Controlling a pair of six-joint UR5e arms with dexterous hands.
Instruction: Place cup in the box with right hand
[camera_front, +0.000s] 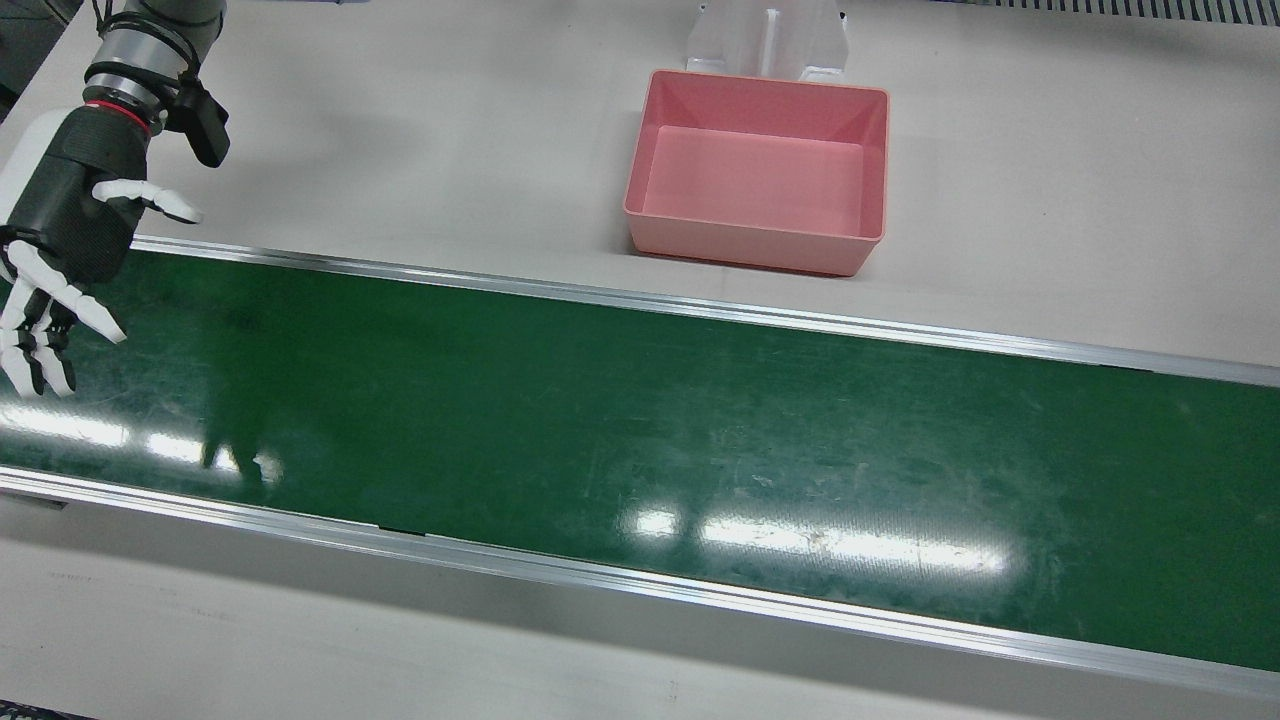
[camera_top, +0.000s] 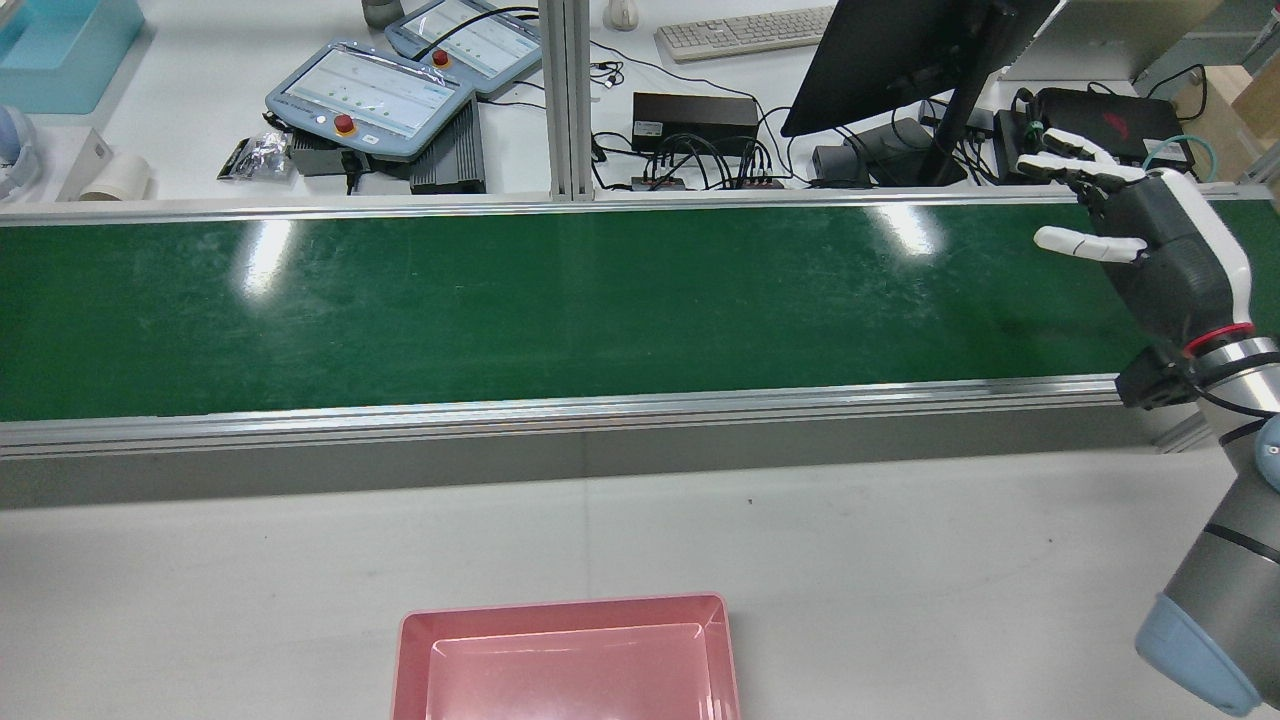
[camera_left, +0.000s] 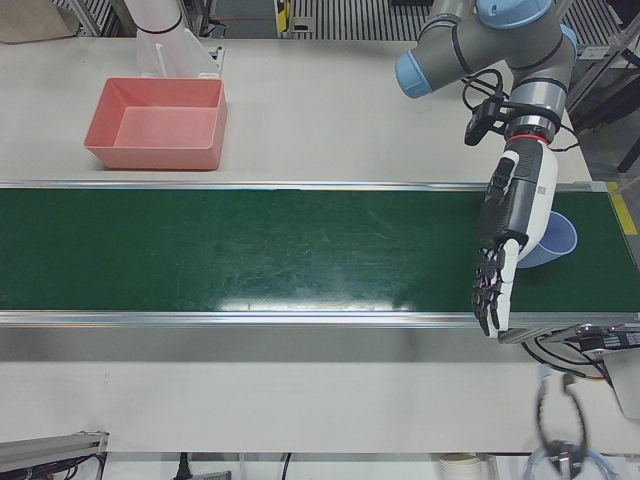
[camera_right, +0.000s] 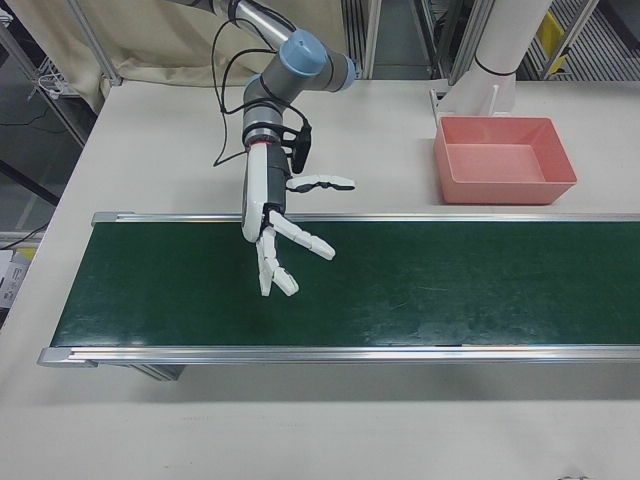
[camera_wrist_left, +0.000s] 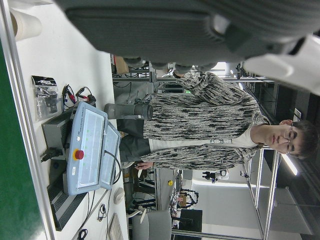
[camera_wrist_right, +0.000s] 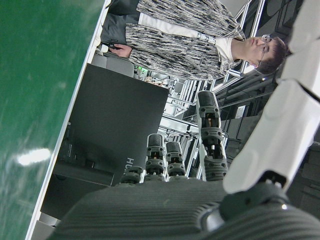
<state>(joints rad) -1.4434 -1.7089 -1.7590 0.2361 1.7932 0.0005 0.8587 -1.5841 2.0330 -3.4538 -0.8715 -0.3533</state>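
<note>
A light blue cup (camera_left: 558, 240) sits on the green belt (camera_left: 250, 250) at its far right end in the left-front view, partly hidden behind my left hand (camera_left: 512, 215). That hand hangs over the belt with its fingers apart and holds nothing. My right hand (camera_front: 62, 235) is open and empty above the opposite end of the belt; it also shows in the rear view (camera_top: 1150, 240) and the right-front view (camera_right: 272, 230). The pink box (camera_front: 760, 170) stands empty on the white table beside the belt, midway between the arms. No other view shows the cup.
A white pedestal (camera_front: 765, 35) stands just behind the box. Beyond the belt, an operators' desk holds teach pendants (camera_top: 370, 100), a keyboard (camera_top: 740, 32) and a monitor (camera_top: 900, 50). The belt has raised metal rails (camera_front: 640, 300) along both edges.
</note>
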